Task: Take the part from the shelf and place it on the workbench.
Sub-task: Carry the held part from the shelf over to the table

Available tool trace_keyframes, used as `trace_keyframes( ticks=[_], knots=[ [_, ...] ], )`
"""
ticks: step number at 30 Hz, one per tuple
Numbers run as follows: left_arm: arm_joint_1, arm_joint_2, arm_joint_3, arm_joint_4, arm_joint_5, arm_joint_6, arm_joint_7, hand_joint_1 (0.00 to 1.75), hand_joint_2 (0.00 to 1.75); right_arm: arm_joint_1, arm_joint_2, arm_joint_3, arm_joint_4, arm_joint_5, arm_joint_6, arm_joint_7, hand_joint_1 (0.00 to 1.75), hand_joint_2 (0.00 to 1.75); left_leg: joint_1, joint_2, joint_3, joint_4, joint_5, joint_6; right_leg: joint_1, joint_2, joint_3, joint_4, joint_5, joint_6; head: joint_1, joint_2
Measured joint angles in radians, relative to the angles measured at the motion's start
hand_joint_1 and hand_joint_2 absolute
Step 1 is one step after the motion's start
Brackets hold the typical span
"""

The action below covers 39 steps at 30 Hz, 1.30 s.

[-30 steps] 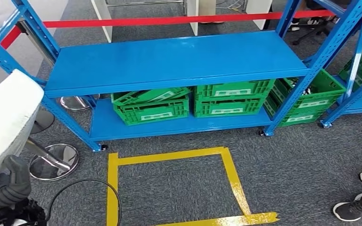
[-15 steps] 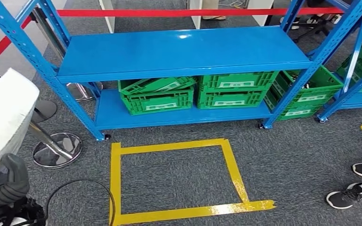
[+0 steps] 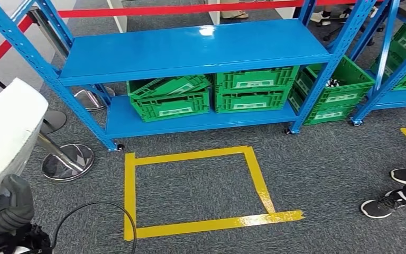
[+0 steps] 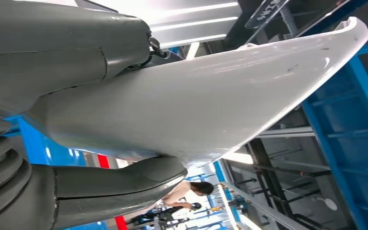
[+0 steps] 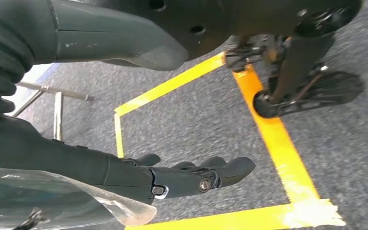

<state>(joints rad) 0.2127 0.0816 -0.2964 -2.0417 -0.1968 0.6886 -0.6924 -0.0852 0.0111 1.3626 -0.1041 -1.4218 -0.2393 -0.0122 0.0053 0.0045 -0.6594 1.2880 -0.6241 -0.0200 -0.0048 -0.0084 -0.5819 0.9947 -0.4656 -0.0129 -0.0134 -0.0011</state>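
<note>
**White part gripped low at our left side, facing the blue shelf**

Left hand sits at the near left of our head view, its grey fingers wrapped round the lower end of the white part, which rises above it as a broad curved panel. From the left wrist camera we see that hand clamping the white part between its thick thumb and its upper fingers, the panel running out past them. Our right hand hangs over the grey carpet, fingers stretched out and holding nothing. On the floor ahead lies a yellow tape square, with a person's black shoes off to the right. Farther on stands the blue shelf, its lower level carrying green crates.
</note>
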Motion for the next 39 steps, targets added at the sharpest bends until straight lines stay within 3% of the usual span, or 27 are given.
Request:
trace_keyframes(
  ticks=[1, 3, 5, 7, 9, 10, 13, 14, 15, 16, 17, 18, 19, 21, 22, 24, 25, 26, 28, 29, 30, 32, 33, 34, 36, 37, 39],
  knots=[
    [0.000, 0.000, 0.000, 0.000, 0.000, 0.000, 0.000, 1.75, 1.75, 0.000, 0.000, 0.000, 0.000, 0.000, 0.000, 0.000, 0.00, 1.75, -0.001, 0.000, 0.024, -0.004, 0.025, 0.004, 0.003, 0.000, -0.017, 0.003, 0.011, 0.000, 0.000, 0.000],
    [-0.001, 0.000, 0.000, 0.000, 0.000, 0.000, 0.000, 1.75, 1.75, -0.001, 0.000, 0.000, 0.000, 0.000, 0.000, 0.000, 0.00, 1.75, -0.007, 0.000, 0.117, -0.108, 0.078, 0.023, 0.009, 0.000, -0.048, 0.008, 0.034, -0.001, 0.000, 0.000],
    [-0.003, 0.000, 0.000, -0.001, 0.000, 0.000, 0.000, 1.75, 1.75, -0.001, 0.002, 0.000, 0.000, 0.000, 0.000, 0.000, 0.00, 1.75, -0.017, 0.000, 0.228, -0.265, 0.069, 0.044, 0.012, 0.002, -0.061, 0.008, 0.056, 0.003, 0.001, 0.000],
    [-0.005, 0.000, 0.000, -0.002, -0.001, 0.000, 0.000, 1.75, 1.75, -0.001, 0.003, 0.000, 0.000, 0.000, 0.000, 0.000, 0.00, 1.75, -0.026, 0.000, 0.272, -0.346, 0.055, 0.054, 0.007, 0.001, -0.061, -0.001, 0.080, 0.014, -0.002, 0.000],
    [-0.007, 0.000, 0.000, -0.003, -0.001, 0.000, 0.000, 1.75, 1.75, 0.001, 0.003, 0.000, 0.000, 0.000, 0.000, 0.000, 0.00, 1.75, -0.025, 0.002, 0.256, -0.358, 0.084, 0.058, 0.004, 0.003, -0.066, -0.008, 0.087, 0.025, -0.006, 0.000],
    [-0.008, 0.000, 0.000, -0.003, -0.001, 0.000, 0.000, 1.75, 1.75, 0.001, 0.003, 0.000, 0.000, 0.000, 0.000, 0.000, 0.00, 1.75, -0.021, 0.004, 0.242, -0.363, 0.099, 0.063, 0.004, 0.005, -0.076, 0.006, 0.059, 0.030, -0.006, 0.000],
    [-0.006, -0.002, 0.000, -0.003, 0.000, 0.000, 0.000, 1.75, 1.75, 0.002, 0.003, 0.000, 0.000, 0.000, 0.000, 0.001, 0.00, 1.75, -0.016, 0.007, 0.186, -0.361, 0.145, 0.073, -0.002, 0.008, -0.110, 0.156, -0.106, 0.043, 0.004, 0.000],
    [-0.005, -0.002, 0.001, -0.003, 0.000, 0.000, 0.000, 1.75, 1.75, 0.002, 0.003, 0.000, 0.000, 0.000, 0.000, 0.001, 0.00, 1.75, -0.016, 0.008, 0.165, -0.357, 0.159, 0.071, -0.005, 0.007, -0.115, 0.220, -0.133, 0.048, 0.006, 0.000],
    [-0.004, -0.002, 0.001, -0.003, 0.000, 0.000, 0.000, 1.75, 1.75, 0.002, 0.003, 0.000, 0.000, 0.000, 0.000, 0.001, 0.00, 1.75, -0.015, 0.009, 0.143, -0.351, 0.173, 0.069, -0.007, 0.007, -0.111, 0.268, -0.131, 0.052, 0.007, 0.000],
    [-0.004, -0.002, 0.001, -0.003, 0.000, 0.000, 0.000, 1.75, 1.75, 0.002, 0.003, 0.000, 0.000, 0.000, 0.000, 0.001, 0.00, 1.75, -0.014, 0.009, 0.118, -0.342, 0.185, 0.065, -0.009, 0.007, -0.097, 0.291, -0.104, 0.056, 0.007, 0.000],
    [-0.004, -0.002, 0.001, -0.003, 0.000, -0.001, 0.000, 1.75, 1.75, 0.001, 0.003, 0.000, 0.000, 0.000, 0.000, 0.000, 0.00, 1.75, -0.012, 0.010, 0.092, -0.332, 0.196, 0.061, -0.011, 0.007, -0.066, 0.280, -0.067, 0.060, 0.008, 0.000],
    [-0.004, -0.002, 0.001, -0.003, 0.000, -0.001, 0.000, 1.75, 1.75, 0.000, 0.003, 0.000, 0.000, 0.000, 0.000, 0.000, 0.00, 1.75, -0.010, 0.010, 0.069, -0.318, 0.205, 0.056, -0.013, 0.007, -0.017, 0.232, -0.044, 0.062, 0.009, 0.000],
    [-0.004, -0.002, 0.001, -0.003, 0.000, -0.001, 0.000, 1.75, 1.75, -0.001, 0.003, 0.000, 0.000, 0.000, 0.000, 0.000, 0.00, 1.75, -0.009, 0.010, 0.049, -0.304, 0.213, 0.050, -0.014, 0.007, 0.047, 0.155, -0.048, 0.065, 0.010, 0.000],
    [-0.004, -0.002, 0.001, -0.004, 0.000, -0.001, 0.000, 1.75, 1.75, -0.004, 0.003, 0.000, 0.000, 0.000, 0.000, -0.001, 0.00, 1.75, -0.009, 0.010, 0.025, -0.282, 0.228, 0.040, -0.013, 0.009, 0.142, 0.014, -0.096, 0.057, 0.009, 0.000],
    [-0.004, -0.002, 0.001, -0.005, 0.000, -0.001, 0.000, 1.75, 1.75, -0.004, 0.003, 0.000, 0.000, 0.000, 0.000, -0.001, 0.00, 1.75, -0.009, 0.011, 0.019, -0.279, 0.237, 0.035, -0.009, 0.010, 0.159, -0.020, -0.113, 0.049, 0.010, 0.000],
    [-0.003, -0.002, 0.000, -0.005, -0.001, -0.001, 0.000, 1.75, 1.75, -0.002, 0.003, 0.000, 0.000, 0.000, 0.000, -0.001, 0.00, 1.75, -0.005, 0.009, 0.011, -0.277, 0.248, 0.024, -0.007, 0.007, 0.138, -0.023, -0.104, 0.029, 0.012, 0.000],
    [-0.001, -0.002, 0.000, -0.005, -0.001, -0.001, 0.000, 1.75, 1.75, -0.001, 0.003, 0.000, 0.000, 0.000, 0.000, -0.001, 0.00, 1.75, -0.003, 0.007, 0.004, -0.265, 0.227, 0.018, -0.008, 0.004, 0.126, -0.021, -0.093, 0.019, 0.012, 0.000],
    [0.000, -0.001, 0.000, -0.005, 0.000, 0.000, 0.000, 1.75, 1.75, 0.000, 0.003, 0.000, 0.000, 0.000, 0.000, 0.000, 0.00, 1.75, -0.002, 0.006, -0.004, -0.236, 0.185, 0.012, -0.009, 0.001, 0.112, -0.020, -0.080, 0.011, 0.009, 0.000],
    [0.001, 0.000, 0.000, -0.005, 0.000, 0.000, 0.000, 1.75, 1.75, 0.001, 0.003, 0.000, 0.000, 0.000, 0.000, 0.000, 0.00, 1.75, 0.000, 0.004, -0.021, -0.124, 0.069, 0.002, -0.008, -0.002, 0.083, -0.018, -0.054, 0.003, 0.004, 0.000],
    [0.001, 0.000, 0.000, -0.005, 0.000, 0.000, 0.000, 1.75, 1.75, 0.001, 0.003, 0.000, 0.000, 0.000, 0.000, 0.000, 0.00, 1.75, 0.000, 0.004, -0.026, -0.060, 0.032, 0.000, -0.007, -0.004, 0.068, -0.015, -0.040, 0.002, 0.003, 0.000],
    [0.001, 0.000, 0.000, -0.005, 0.000, 0.000, 0.000, 1.75, 1.75, 0.000, 0.003, 0.000, 0.000, 0.000, 0.000, 0.000, 0.00, 1.75, 0.001, 0.004, -0.023, -0.012, 0.021, -0.001, -0.006, -0.008, 0.051, -0.011, -0.027, 0.001, 0.003, 0.000],
    [0.001, 0.000, 0.000, -0.005, 0.000, 0.000, 0.000, 1.75, 1.75, 0.000, 0.003, 0.000, 0.000, 0.000, 0.000, 0.000, 0.00, 1.75, 0.001, 0.005, 0.020, -0.007, 0.064, 0.000, -0.005, -0.018, 0.012, 0.001, -0.006, 0.002, 0.003, 0.000],
    [0.001, 0.000, 0.000, -0.005, 0.000, 0.000, 0.000, 1.75, 1.75, 0.001, 0.003, 0.000, 0.000, 0.000, 0.000, 0.000, 0.00, 1.75, 0.000, 0.010, 0.065, -0.056, 0.091, 0.003, -0.005, -0.024, -0.006, 0.007, 0.002, 0.003, 0.003, 0.000],
    [0.000, 0.000, 0.000, -0.005, 0.000, 0.000, 0.000, 1.75, 1.75, 0.001, 0.003, 0.000, 0.000, 0.000, 0.000, 0.000, 0.00, 1.75, -0.001, 0.022, 0.122, -0.129, 0.099, 0.008, -0.003, -0.029, -0.020, 0.012, 0.009, 0.006, 0.003, 0.000],
    [-0.003, 0.000, -0.001, -0.005, 0.000, 0.000, 0.000, 1.75, 1.75, 0.002, 0.003, 0.000, 0.000, 0.000, 0.000, 0.000, 0.00, 1.75, -0.008, 0.043, 0.217, -0.274, 0.076, 0.021, -0.002, -0.042, -0.032, 0.017, 0.023, 0.017, 0.004, 0.000],
    [-0.004, 0.000, -0.001, -0.005, 0.000, 0.000, 0.000, 1.75, 1.75, 0.002, 0.003, 0.000, 0.000, 0.000, 0.000, 0.000, 0.00, 1.75, -0.012, 0.046, 0.238, -0.313, 0.063, 0.027, -0.002, -0.051, -0.034, 0.016, 0.030, 0.023, 0.003, 0.000],
    [-0.002, -0.001, 0.000, -0.005, -0.001, 0.000, 0.000, 1.75, 1.75, 0.002, 0.003, 0.000, 0.000, 0.000, 0.000, 0.000, 0.00, 1.75, -0.015, 0.035, 0.230, -0.330, 0.075, 0.042, -0.006, -0.064, -0.035, 0.013, 0.043, 0.038, 0.002, 0.000]
  ],
)
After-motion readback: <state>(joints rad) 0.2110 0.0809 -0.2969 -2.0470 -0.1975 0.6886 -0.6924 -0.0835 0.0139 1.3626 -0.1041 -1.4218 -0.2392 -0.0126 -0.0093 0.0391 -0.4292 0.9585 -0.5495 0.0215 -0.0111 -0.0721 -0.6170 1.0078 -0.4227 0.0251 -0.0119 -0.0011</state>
